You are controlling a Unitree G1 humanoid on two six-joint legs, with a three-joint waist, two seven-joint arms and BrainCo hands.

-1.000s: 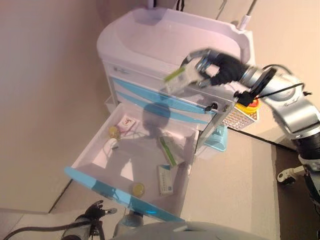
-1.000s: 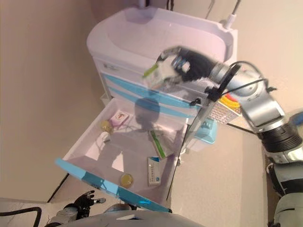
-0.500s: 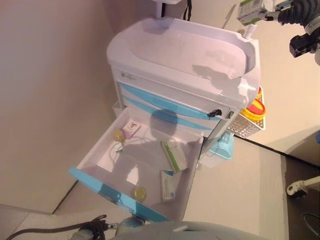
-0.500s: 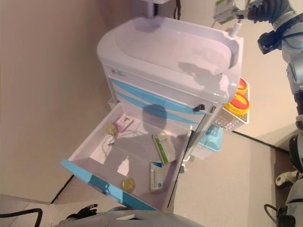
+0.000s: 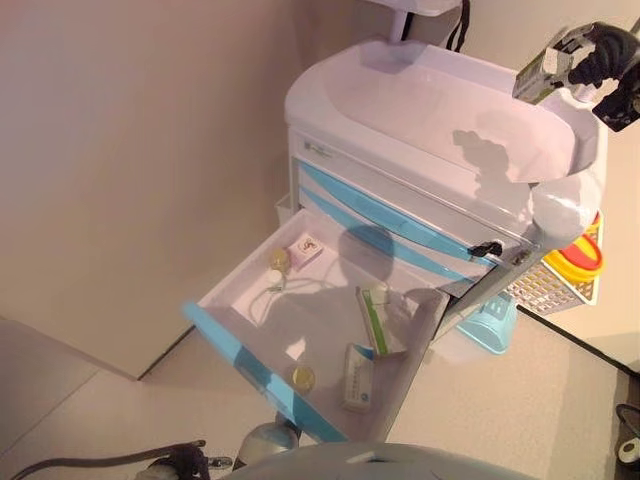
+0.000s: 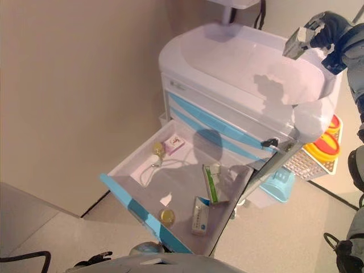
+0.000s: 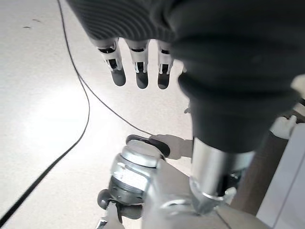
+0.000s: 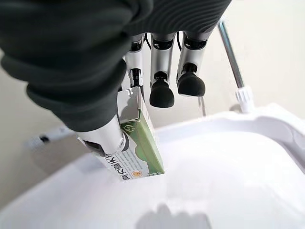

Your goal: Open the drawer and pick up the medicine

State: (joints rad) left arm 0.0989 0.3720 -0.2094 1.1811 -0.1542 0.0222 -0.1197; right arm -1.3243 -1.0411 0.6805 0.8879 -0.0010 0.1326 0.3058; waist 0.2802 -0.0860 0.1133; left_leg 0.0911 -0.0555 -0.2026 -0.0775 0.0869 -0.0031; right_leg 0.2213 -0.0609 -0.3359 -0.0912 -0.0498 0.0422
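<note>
Pick step looks done: right hand (image 8: 95, 86) clamps the green-and-white medicine box (image 8: 138, 152), held just above the white cart's recessed top (image 8: 228, 181). Blue-fronted drawer (image 5: 300, 330) open far below. Left hand (image 7: 138, 67) slack, empty. Next: probably set down gently.

cart top (image 5: 430, 105): glossy smooth white plastic | drawer (image 5: 330, 330): smooth plastic, blue front | medicine box (image 8: 138, 155): printed glossy cardboard | fingers (image 8: 162, 71): silver metal, matt dark tips | floor (image 7: 43, 95): matt, pale
</note>
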